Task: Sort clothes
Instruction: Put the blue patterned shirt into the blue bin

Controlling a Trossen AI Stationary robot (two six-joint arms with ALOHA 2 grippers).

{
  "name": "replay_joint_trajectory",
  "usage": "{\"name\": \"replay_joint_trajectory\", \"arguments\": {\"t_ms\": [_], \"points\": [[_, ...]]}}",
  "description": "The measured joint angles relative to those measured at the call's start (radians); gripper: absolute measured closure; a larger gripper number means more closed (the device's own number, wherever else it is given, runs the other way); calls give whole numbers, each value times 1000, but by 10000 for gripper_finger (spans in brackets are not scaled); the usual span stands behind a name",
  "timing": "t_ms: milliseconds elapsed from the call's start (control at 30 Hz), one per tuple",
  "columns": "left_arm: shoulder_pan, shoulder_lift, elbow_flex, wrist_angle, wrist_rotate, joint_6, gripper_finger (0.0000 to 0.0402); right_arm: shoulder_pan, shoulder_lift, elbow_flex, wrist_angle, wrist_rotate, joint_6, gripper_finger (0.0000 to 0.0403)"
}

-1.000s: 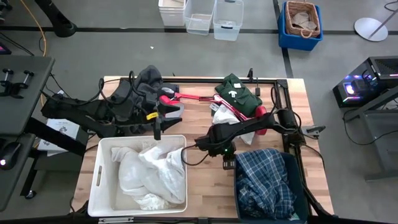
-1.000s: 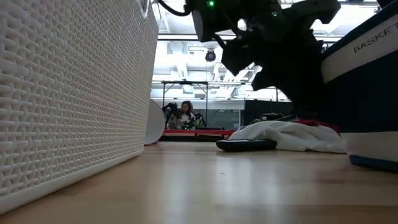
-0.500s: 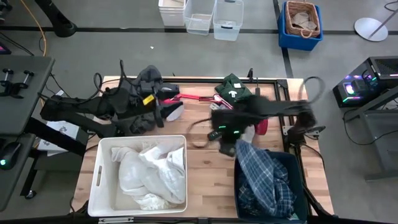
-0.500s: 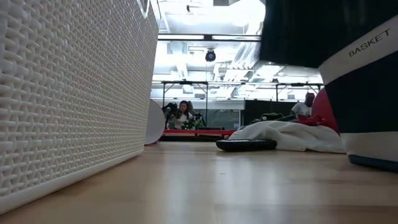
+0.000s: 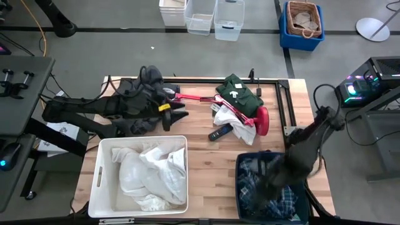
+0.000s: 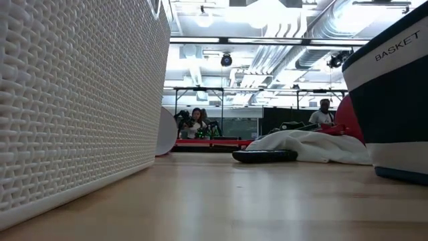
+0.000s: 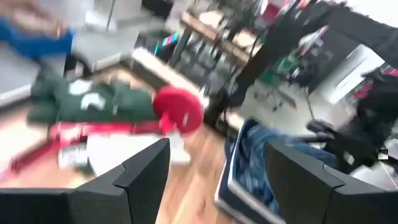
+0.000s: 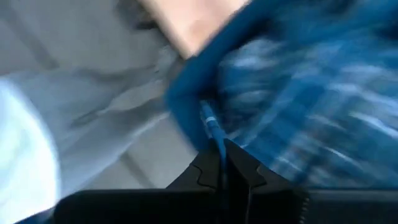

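The blue-and-white plaid shirt [image 5: 265, 187] lies in the navy bin [image 5: 240, 164] at the near right. My right gripper [image 5: 265, 186] is over that bin, shut on a blue strip of the shirt [image 8: 210, 124]. My left gripper [image 5: 181, 116] is open and empty, level, beside the dark grey garment [image 5: 149, 80] at the far left. In its wrist view [image 7: 214, 174] it looks toward the dark green garment [image 7: 93, 99] and the navy bin. The green garment [image 5: 239, 92] and a white garment [image 5: 236, 124] lie at the far middle. White clothes [image 5: 153, 172] fill the white bin [image 5: 100, 178]. My right gripper pinches a thin blue strip of the plaid shirt [image 8: 211, 134] between its two shut fingers. The strip sticks out past the fingertips [image 8: 231, 163]. The view is blurred: edge or fold, one layer or several, I cannot tell. The rest of the shirt lies in the navy bin.
A red desk lamp [image 5: 215, 103] lies across the far middle, its round base [image 5: 262, 119] near the white garment. A black remote [image 5: 220, 132] lies beside it, and also shows in the low view [image 6: 264, 155]. Bare wood shows between the two bins [image 5: 209, 175].
My right arm has swung from the table's middle toward its right and near edges, to above the navy bin. The plaid shirt, drawn out toward the middle half a second ago, lies back in the bin. My left gripper has turned toward the right edge.
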Motion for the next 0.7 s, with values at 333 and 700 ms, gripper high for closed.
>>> {"name": "replay_joint_trajectory", "arguments": {"t_ms": [333, 700], "points": [[67, 0, 0, -266, -4, 102, 154, -49, 1, -401, 338, -22, 106, 400], [513, 128, 14, -1082, -39, 8, 146, -129, 1, -422, 342, 53, -59, 340]]}}
